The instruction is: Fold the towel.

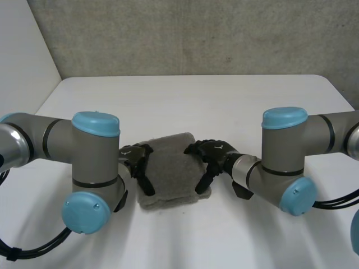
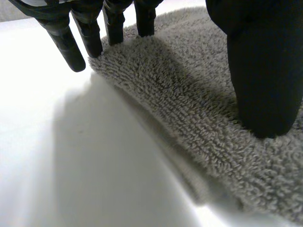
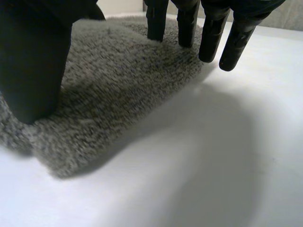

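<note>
The folded grey towel (image 1: 168, 171) lies on the white bench (image 1: 185, 101), between the arms. The left robot hand (image 1: 137, 161) sits at its left edge and the right robot hand (image 1: 213, 156) at its right. The wrist views confirm what the head view shows: both hands are unclenched, with straight fingers (image 2: 64, 45) at the towel's edge and thumbs resting on the pile.

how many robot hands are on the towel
2: the left hand sits at the towel's left edge, the right hand at its right edge.
</note>
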`<state>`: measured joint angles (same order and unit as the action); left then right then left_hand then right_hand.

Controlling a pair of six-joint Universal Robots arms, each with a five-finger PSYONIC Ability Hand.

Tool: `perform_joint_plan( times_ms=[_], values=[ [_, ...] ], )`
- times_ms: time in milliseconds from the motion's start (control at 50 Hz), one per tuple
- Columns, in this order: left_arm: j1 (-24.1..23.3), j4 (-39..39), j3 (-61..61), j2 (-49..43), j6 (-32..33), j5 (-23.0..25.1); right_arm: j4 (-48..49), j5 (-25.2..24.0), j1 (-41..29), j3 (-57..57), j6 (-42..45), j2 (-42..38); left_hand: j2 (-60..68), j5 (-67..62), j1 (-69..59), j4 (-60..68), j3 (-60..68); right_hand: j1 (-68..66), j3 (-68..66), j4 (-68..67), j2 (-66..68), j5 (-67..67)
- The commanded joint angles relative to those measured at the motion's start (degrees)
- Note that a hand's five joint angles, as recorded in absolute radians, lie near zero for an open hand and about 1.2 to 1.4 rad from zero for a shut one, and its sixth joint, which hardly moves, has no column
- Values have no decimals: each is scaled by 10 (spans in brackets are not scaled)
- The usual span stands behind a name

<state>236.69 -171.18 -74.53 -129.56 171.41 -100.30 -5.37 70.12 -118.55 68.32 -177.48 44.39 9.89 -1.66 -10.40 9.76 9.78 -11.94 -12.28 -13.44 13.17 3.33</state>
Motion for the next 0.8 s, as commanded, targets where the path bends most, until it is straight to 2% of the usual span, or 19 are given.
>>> perform_joint_plan(
  times_ms=[20, 140, 180, 220, 240, 280, 340, 460, 560, 800],
  values=[
    [3, -6, -7, 6, 43, 0, -1, 45, -12, -8, 81, 24, 5, 13, 0, 6, 6, 19, 23, 34, -32, -33],
    [-5, -6, 2, 56, 44, 1, 4, 60, -12, 1, 80, 86, 5, 13, 0, 6, 6, 19, 23, 34, -32, -33],
    [-6, -6, 2, 83, 44, 1, 9, 91, -5, 9, 74, 139, 5, 13, 0, 6, 6, 19, 23, 34, -32, -33],
    [-5, -6, 2, 140, 42, 1, 18, 108, -4, 17, 68, 171, 5, 13, 0, 6, 6, 19, 23, 34, -32, -33],
    [-5, -6, 2, 140, 42, 1, 19, 108, -4, 17, 68, 171, 5, 13, 0, 6, 6, 19, 23, 34, -32, -33],
    [4, -6, -1, 200, 38, 3, 51, 142, 12, 38, 57, 233, 5, 13, 0, 6, 6, 19, 23, 34, -32, -33],
    [28, -6, -6, 254, 42, 7, 73, 164, 33, 57, 56, 276, 7, 11, -1, 8, 8, 19, 23, 34, -32, -33],
    [64, 1, -10, 313, 40, 34, 63, 184, 53, 99, 58, 358, 8, 9, -3, 10, 9, 19, 23, 34, -32, -33],
    [79, 14, -15, 358, 44, 75, 49, 181, 81, 123, 63, 393, 8, 9, -3, 10, 9, 19, 23, 34, -32, -33],
    [80, 13, -34, 420, 50, 76, 41, 179, 79, 132, 72, 416, 7, 11, -1, 8, 8, 19, 23, 34, -32, -33]
  ],
)
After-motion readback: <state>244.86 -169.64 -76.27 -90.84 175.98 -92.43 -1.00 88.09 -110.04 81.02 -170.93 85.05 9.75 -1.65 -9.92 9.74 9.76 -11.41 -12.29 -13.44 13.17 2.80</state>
